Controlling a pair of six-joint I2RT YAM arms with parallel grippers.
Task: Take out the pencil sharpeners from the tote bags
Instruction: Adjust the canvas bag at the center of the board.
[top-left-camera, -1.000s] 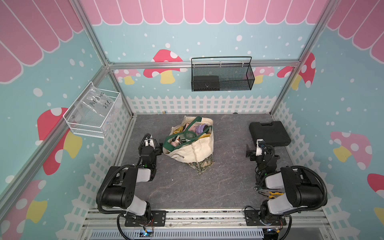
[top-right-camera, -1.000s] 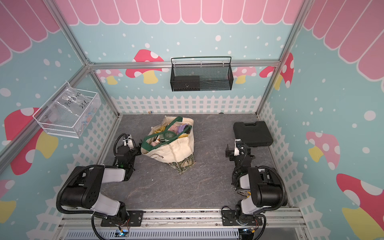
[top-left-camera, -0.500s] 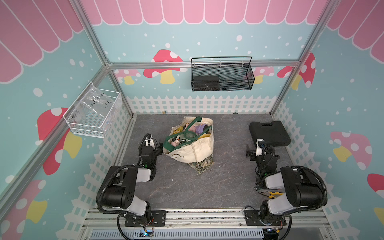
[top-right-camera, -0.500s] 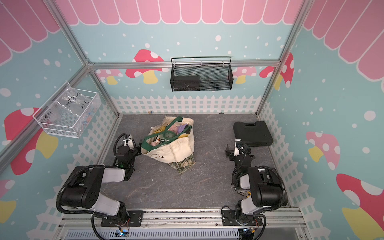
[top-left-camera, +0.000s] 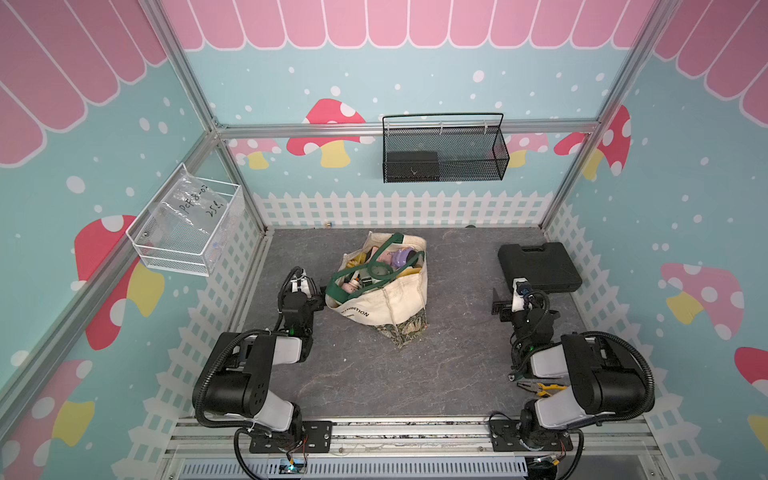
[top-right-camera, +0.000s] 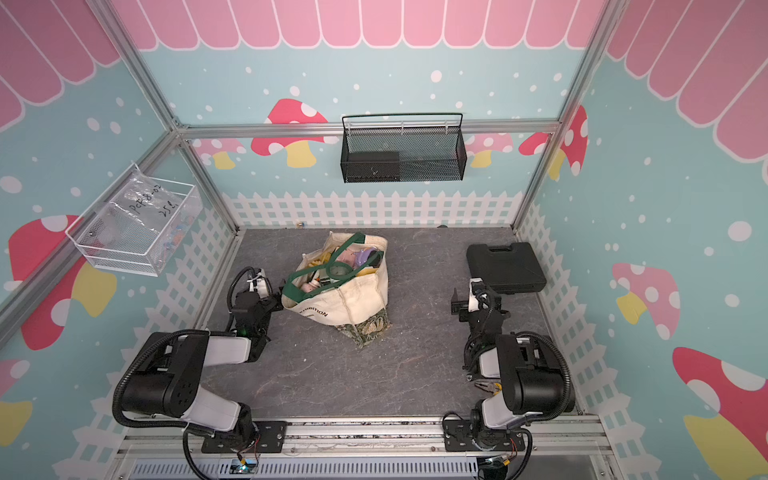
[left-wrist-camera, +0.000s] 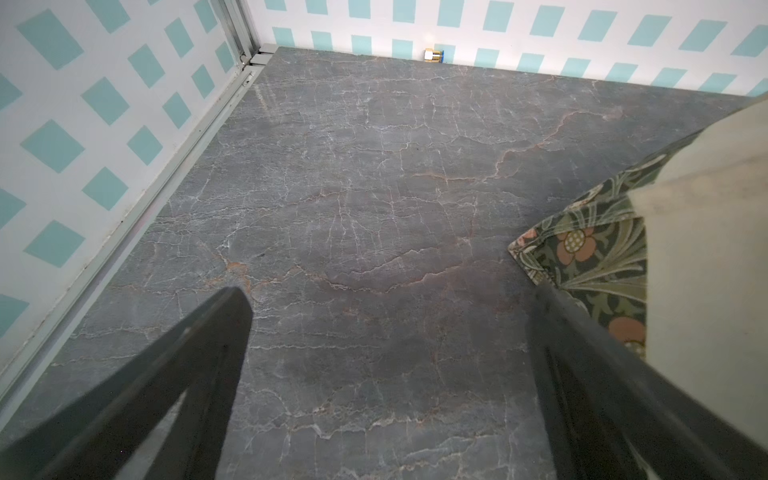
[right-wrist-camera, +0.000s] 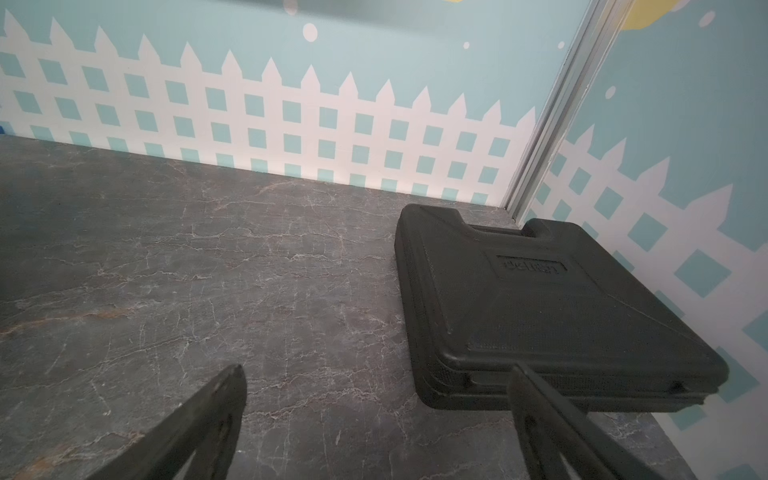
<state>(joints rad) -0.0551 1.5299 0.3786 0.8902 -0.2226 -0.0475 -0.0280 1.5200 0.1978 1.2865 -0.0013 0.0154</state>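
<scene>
The cream tote bag (top-left-camera: 388, 301) (top-right-camera: 349, 299) with dark green handles and a leafy patterned base stands open near the middle of the grey table in both top views. Pastel pencil sharpeners and other things fill it, a purple one (top-left-camera: 400, 258) (top-right-camera: 365, 254) and a pink one (top-left-camera: 384, 258) lying on top. My left gripper (top-left-camera: 307, 286) (top-right-camera: 266, 291) hovers just left of the bag, open and empty. In the left wrist view the left gripper (left-wrist-camera: 390, 291) frames bare table, with the tote bag (left-wrist-camera: 706, 249) beside one finger. The right gripper (top-left-camera: 509, 297) (right-wrist-camera: 376, 370) stands open and empty, far right of the bag.
A flat black case (top-left-camera: 538, 266) (right-wrist-camera: 540, 307) lies at the back right, just ahead of my right gripper. Yellow-handled pliers (top-left-camera: 540, 388) lie by the right arm's base. A black mesh basket (top-left-camera: 444, 153) and a white wire basket (top-left-camera: 183, 232) hang on the walls.
</scene>
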